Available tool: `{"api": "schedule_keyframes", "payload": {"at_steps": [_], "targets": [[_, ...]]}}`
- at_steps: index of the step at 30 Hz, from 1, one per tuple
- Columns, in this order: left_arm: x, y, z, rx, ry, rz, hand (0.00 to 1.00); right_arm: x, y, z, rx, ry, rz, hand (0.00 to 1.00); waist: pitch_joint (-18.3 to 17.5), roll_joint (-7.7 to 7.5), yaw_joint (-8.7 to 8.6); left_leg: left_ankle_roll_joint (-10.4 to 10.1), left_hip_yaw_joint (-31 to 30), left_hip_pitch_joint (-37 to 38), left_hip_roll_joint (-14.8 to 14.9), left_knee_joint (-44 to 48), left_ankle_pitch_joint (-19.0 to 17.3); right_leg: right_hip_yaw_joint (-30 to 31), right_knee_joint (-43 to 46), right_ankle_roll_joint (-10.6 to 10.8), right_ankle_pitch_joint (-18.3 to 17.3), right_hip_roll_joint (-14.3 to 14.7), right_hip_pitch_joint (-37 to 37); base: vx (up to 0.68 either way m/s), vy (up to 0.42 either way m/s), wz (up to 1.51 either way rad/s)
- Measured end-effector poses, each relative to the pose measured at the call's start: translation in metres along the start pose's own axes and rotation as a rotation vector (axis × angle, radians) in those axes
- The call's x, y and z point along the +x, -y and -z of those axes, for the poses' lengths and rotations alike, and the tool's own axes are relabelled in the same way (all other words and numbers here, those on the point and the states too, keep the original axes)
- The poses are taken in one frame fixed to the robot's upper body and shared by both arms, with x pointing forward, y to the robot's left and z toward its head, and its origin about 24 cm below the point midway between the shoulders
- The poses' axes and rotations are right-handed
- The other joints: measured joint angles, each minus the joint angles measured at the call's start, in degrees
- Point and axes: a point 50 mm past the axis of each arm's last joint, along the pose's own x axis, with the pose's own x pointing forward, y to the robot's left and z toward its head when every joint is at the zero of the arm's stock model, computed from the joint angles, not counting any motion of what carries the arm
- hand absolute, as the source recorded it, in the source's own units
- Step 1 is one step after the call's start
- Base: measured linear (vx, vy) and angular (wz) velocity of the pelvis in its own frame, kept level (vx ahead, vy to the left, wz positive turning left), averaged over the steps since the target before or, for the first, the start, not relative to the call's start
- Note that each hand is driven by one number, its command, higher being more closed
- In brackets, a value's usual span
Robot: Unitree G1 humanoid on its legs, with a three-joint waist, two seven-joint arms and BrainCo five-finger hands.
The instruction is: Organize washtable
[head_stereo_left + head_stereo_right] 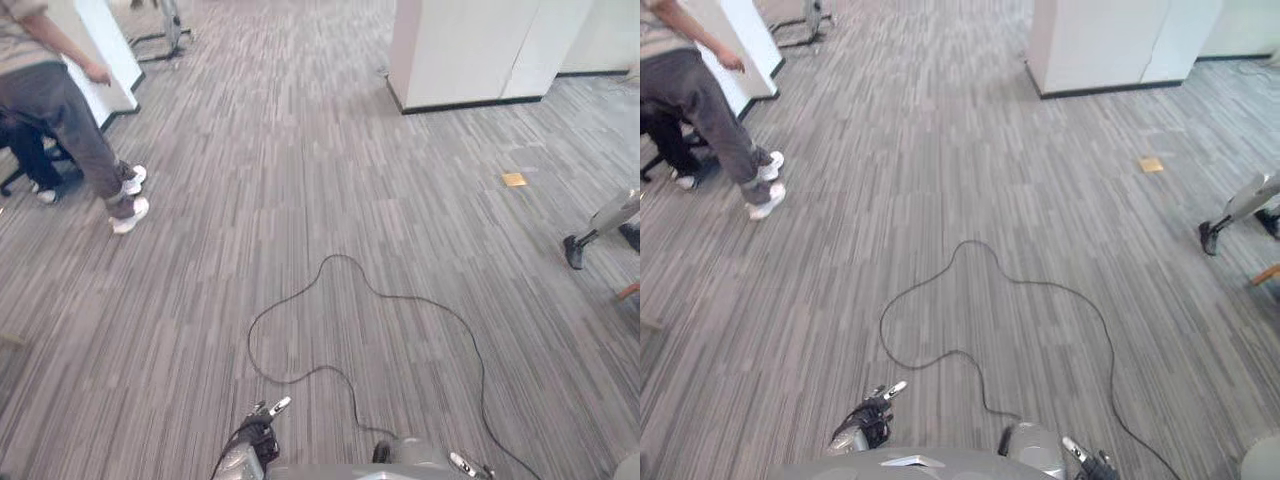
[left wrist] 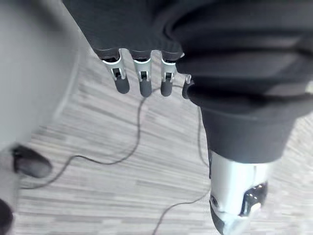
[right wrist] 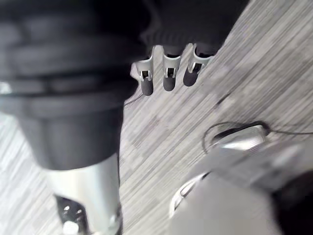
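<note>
Striped grey carpet (image 1: 300, 150), hands low at bottom edge.
Left hand (image 2: 143, 81) and right hand (image 3: 168, 78) hang over it, fingers straight, holding nothing; small tan square (image 1: 514, 180) lies right of centre.

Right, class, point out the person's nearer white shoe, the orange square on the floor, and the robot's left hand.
nearer white shoe (image 1: 130, 213): left eye view, on its upper side.
orange square (image 1: 514, 180): left eye view, on its middle.
left hand (image 1: 258, 430): left eye view, on the back of the hand.

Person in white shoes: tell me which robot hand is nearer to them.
Left. The person stands far ahead to the left; the left hand is on that side, the right hand across on the right, farther off.
</note>
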Motion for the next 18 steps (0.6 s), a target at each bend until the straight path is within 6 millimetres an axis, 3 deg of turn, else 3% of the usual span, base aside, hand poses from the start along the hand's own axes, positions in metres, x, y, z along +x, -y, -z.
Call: {"api": "schedule_keyframes", "payload": {"at_steps": [1,3,5,6,7,8,10,11,12,13,14,15,16,18], "targets": [[-0.001,-0.004,0.0,-0.004,0.008,-0.007,0.0,0.003,-0.007,-0.004,-0.014,0.003,-0.019,0.0,0.44,-0.63,0.8,0.79,3.2,-4.54,-2.8,-2.76,-4.45,2.13,-2.6,0.63,0.45,-0.02,3.14,0.33,-0.033,-0.96],[-0.004,-0.014,0.004,-0.035,0.006,-0.035,0.0,0.006,-0.024,-0.014,-0.015,0.022,-0.062,0.0,0.87,-0.97,2.12,2.98,10.19,-9.98,-3.72,-12.75,-7.05,5.18,-6.72,1.63,0.42,-0.12,7.43,0.05,0.094,-0.89],[-0.004,-0.015,0.002,-0.046,0.017,-0.038,0.0,0.005,-0.03,-0.013,0.011,0.03,-0.08,0.0,0.85,-0.98,2.91,3.64,14.17,-13.06,-5.64,-33.62,-4.98,5.89,-10.83,3.42,-1.76,-0.8,12.87,-0.16,0.179,-0.34],[-0.004,-0.014,0.001,-0.052,0.027,-0.038,0.0,0.006,-0.03,-0.014,-0.002,0.032,-0.082,0.0,0.83,-0.92,3.28,4.16,14.01,-13.69,-6.99,-44.42,0.76,6.28,-12.46,3.86,-3.69,-1.0,15.79,0.06,0.164,-0.21],[-0.004,-0.015,0.0,-0.051,0.034,-0.038,0.0,0.005,-0.032,-0.013,-0.015,0.026,-0.088,0.0,0.53,-1.47,3.94,4.85,13.58,-13.72,-7.63,-43.91,4.63,7.24,-12.92,3.83,-4.39,-1.54,16.77,0.49,0.148,-0.21],[-0.003,-0.018,-0.005,-0.042,0.05,-0.043,0.0,0.005,-0.039,-0.009,-0.024,0.012,-0.111,0.0,-1.19,-3.91,3.73,8.18,13.85,-14.84,-10.61,-41.79,3.21,8.87,-10.23,2.8,-4.52,-3.91,15.61,0.64,0.122,-0.12],[-0.002,-0.02,-0.006,-0.054,0.052,-0.05,0.0,0.005,-0.039,-0.006,-0.009,0.003,-0.114,0.0,-1.41,-4.86,3.19,10.55,13.38,-14.83,-12.15,-39.25,0.68,10.84,-1.58,5.05,-3.26,-5.41,12.25,0.65,0.187,0.12],[-0.003,-0.024,-0.006,-0.069,0.049,-0.069,0.0,0.004,-0.034,0.004,0.04,-0.04,-0.085,0.0,-0.7,-6.05,3.19,11.29,12.2,-11.4,-14.36,-38.43,-1.07,14.63,14.11,10.99,0.35,-6.61,8.21,0.54,0.218,0.32],[-0.003,-0.027,-0.007,-0.056,0.048,-0.072,0.0,0.002,-0.032,0.011,0.065,-0.065,-0.071,0.0,-0.47,-6.77,2.97,11.1,12.0,-9.22,-15.4,-38.5,-2.31,16.4,21.84,13.96,4.19,-6.91,6.16,0.62,0.117,0.57],[-0.002,-0.03,-0.006,-0.044,0.033,-0.078,0.0,0.0,-0.029,0.018,0.102,-0.075,-0.061,0.0,0.23,-7.21,2.24,10.85,10.95,-4.33,-17.03,-38.99,-5.0,18.51,35.25,17.71,11.7,-6.69,1.93,0.7,-0.001,0.56],[-0.002,-0.03,-0.003,-0.039,0.012,-0.078,0.0,-0.001,-0.022,0.018,0.092,-0.072,-0.055,0.0,0.33,-7.03,1.81,10.91,9.99,0.88,-17.61,-40.38,-6.91,17.87,43.33,17.03,11.53,-6.75,-2.13,0.74,-0.062,0.45],[-0.003,-0.029,-0.001,-0.036,-0.001,-0.076,0.0,-0.001,-0.019,0.018,0.088,-0.069,-0.052,0.0,0.34,-6.51,1.83,10.7,9.33,3.84,-17.64,-41.67,-7.73,16.85,45.23,15.78,10.77,-6.68,-4.21,0.8,-0.044,0.23],[-0.003,-0.025,0.003,-0.034,-0.016,-0.063,0.0,-0.003,-0.012,0.019,0.086,-0.053,-0.042,0.0,-0.31,-5.21,1.91,10.66,7.84,10.24,-17.35,-46.63,-8.92,13.35,45.19,11.36,7.34,-6.64,-10.6,0.65,-0.042,0.12],[-0.002,-0.02,0.005,-0.042,-0.022,-0.052,0.0,-0.006,-0.006,0.021,0.092,-0.044,-0.027,0.0,-0.63,-4.09,1.63,11.3,4.48,15.36,-17.18,-51.28,-10.59,9.66,38.51,8.47,4.75,-6.42,-17.37,0.24,0.009,0.31]]}}
